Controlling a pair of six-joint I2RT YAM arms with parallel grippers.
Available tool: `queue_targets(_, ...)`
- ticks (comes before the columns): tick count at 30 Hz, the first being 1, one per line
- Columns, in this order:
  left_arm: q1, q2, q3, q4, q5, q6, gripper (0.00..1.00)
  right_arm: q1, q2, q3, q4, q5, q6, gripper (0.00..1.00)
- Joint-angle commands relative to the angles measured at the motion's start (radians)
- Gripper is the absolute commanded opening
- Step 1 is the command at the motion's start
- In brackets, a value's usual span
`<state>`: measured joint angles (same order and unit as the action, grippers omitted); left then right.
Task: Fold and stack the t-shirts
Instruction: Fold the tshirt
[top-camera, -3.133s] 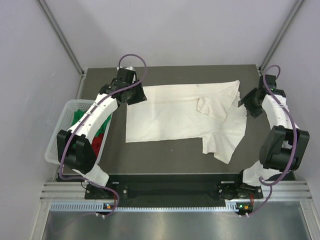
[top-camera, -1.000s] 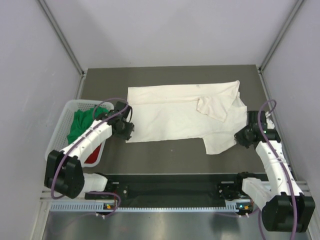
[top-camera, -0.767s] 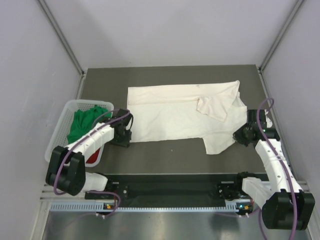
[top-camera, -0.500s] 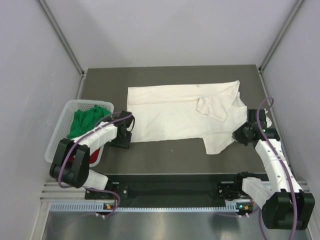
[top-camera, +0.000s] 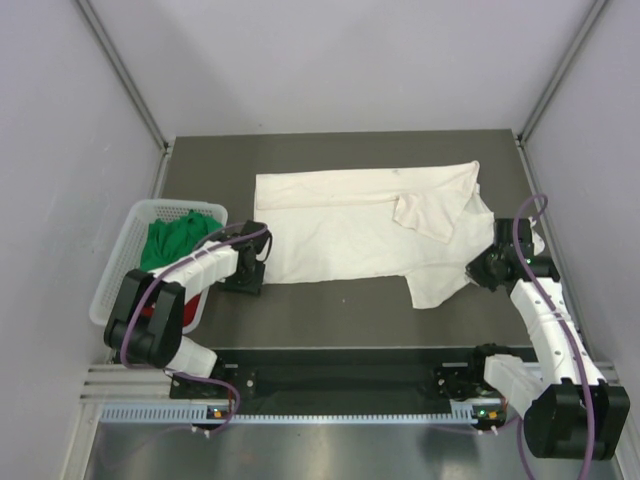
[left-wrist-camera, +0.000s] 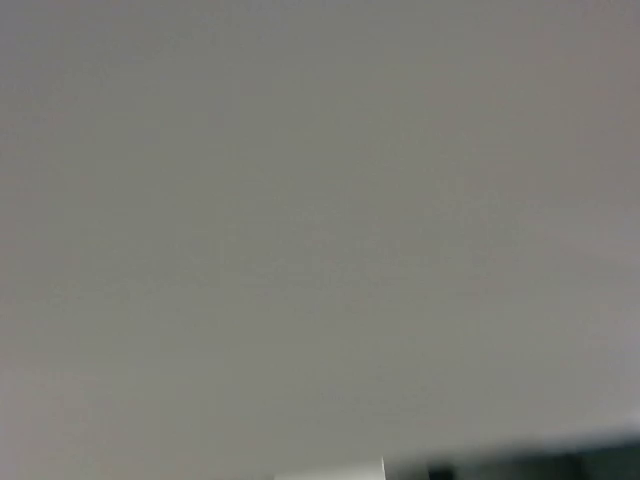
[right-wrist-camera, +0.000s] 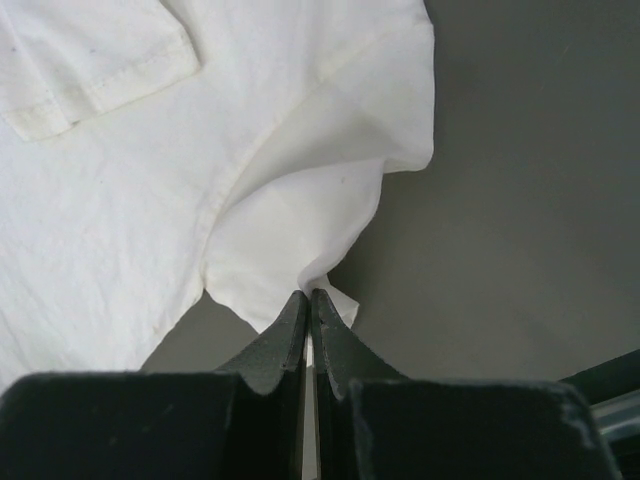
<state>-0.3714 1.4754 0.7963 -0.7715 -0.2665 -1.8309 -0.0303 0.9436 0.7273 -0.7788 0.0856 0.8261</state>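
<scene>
Top external view. On the table (top-camera: 340, 310), the cream tee (top-camera: 350, 225) lay partly folded; the green tee (top-camera: 165, 245) sat in the basket (top-camera: 112, 285). We judged the second fold begun: the right gripper (top-camera: 478, 275) was clamped on the near-right corner, and the left gripper (top-camera: 250, 272) was beside the near-left corner, its jaws unreadable. Next, the left would need a matching pinch.

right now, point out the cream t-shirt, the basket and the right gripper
cream t-shirt (top-camera: 340, 230), top view, middle of its body
basket (top-camera: 114, 266), top view, its left wall
right gripper (right-wrist-camera: 307, 297), right wrist view, between its fingertips
</scene>
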Motion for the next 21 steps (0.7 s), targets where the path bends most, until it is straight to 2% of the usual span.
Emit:
queue_targets(1,-0.006,-0.038,0.001,0.026,-0.01,-0.054,0.41,0.01,-0.012,0.03,0.018,0.022,-0.016,0.0)
queue_targets(8,-0.017,-0.079,0.004,0.015,-0.022,-0.096,0.41,0.01,-0.006,0.034,0.023,0.019,-0.012,0.0)
queue_targets(21,-0.018,0.019,-0.026,0.086,0.018,-0.076,0.4,0.01,-0.034,0.04,0.007,0.075,-0.015,0.0)
